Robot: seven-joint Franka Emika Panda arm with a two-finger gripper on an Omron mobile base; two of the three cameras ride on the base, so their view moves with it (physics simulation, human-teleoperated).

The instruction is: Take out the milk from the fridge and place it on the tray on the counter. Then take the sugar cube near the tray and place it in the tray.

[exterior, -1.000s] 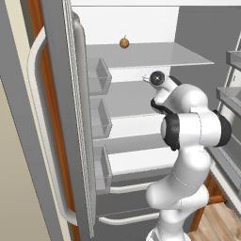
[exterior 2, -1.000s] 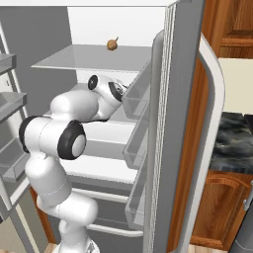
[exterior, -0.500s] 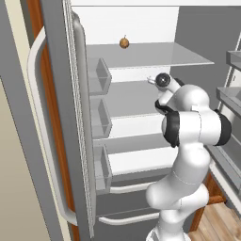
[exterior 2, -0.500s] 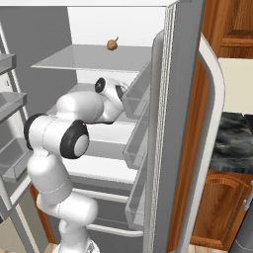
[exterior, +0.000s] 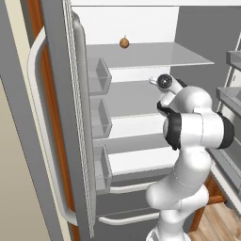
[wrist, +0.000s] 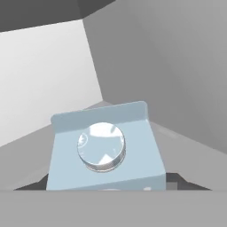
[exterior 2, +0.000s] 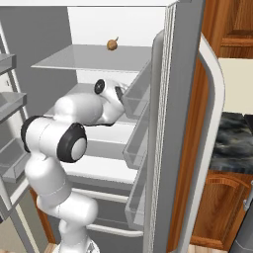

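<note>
- Fridge (exterior: pixel 141 99): stood open, white shelves bare apart from items listed; grey door bins (exterior: pixel 100 75) on the left door.
- Milk (wrist: pixel 104 148): pale carton with round cap, seen close from above in the hand view, deep inside the fridge near a back corner.
- Gripper (wrist: pixel 106 181): reached into the middle shelf space; dark tips flanked the carton's sides; contact could not be told.
- Small brown round item (exterior: pixel 124 43): sat on the upper shelf, far back.
- Counter (exterior 2: pixel 234 143): black marble, right of the fridge.
</note>
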